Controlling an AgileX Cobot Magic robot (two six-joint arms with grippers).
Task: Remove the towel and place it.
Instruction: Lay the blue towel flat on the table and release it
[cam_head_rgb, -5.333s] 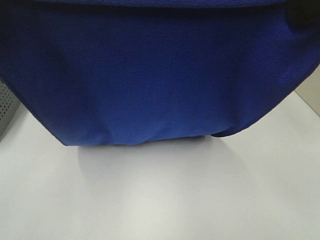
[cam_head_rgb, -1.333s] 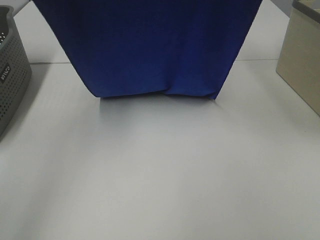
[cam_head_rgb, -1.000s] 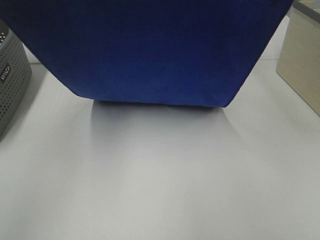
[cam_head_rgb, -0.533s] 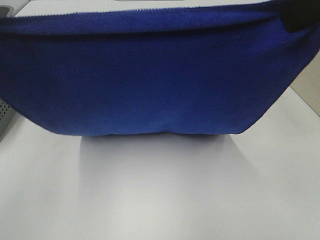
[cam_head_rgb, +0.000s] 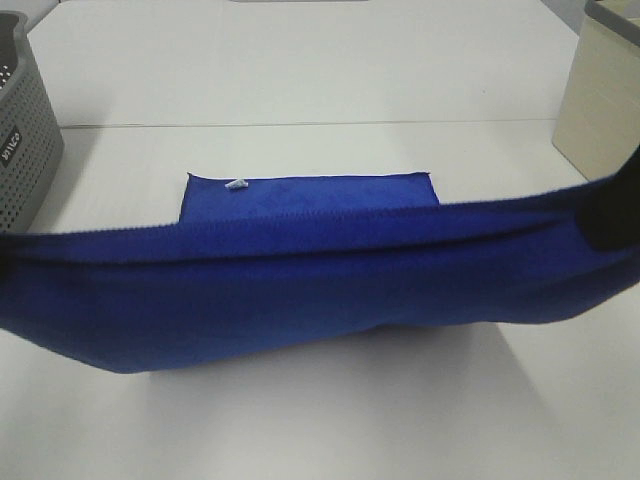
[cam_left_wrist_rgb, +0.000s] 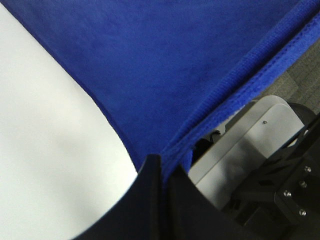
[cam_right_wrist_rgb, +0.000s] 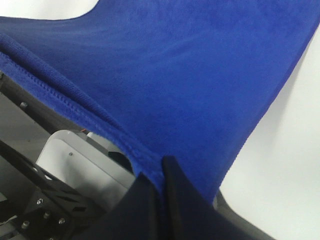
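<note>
The royal-blue towel (cam_head_rgb: 300, 290) is stretched in a sagging band across the front of the exterior high view. Its far part lies flat on the white table (cam_head_rgb: 300, 80), with a small white tag (cam_head_rgb: 236, 185) at one far corner. My right gripper (cam_head_rgb: 612, 215) shows as a dark shape at the band's right end. The left end runs off the frame's left edge. In the left wrist view my left gripper (cam_left_wrist_rgb: 162, 172) is shut on a stitched corner of the towel (cam_left_wrist_rgb: 165, 65). My right gripper (cam_right_wrist_rgb: 161, 180) is likewise shut on the towel's (cam_right_wrist_rgb: 190, 85) hemmed edge.
A grey perforated basket (cam_head_rgb: 22, 120) stands at the left edge of the table. A beige box (cam_head_rgb: 600, 95) stands at the right edge. A seam (cam_head_rgb: 300, 124) crosses the table behind the towel.
The held edge of the towel has dropped lower in the exterior high view. The far table and the towel's flat far part with the tag have come into sight.
</note>
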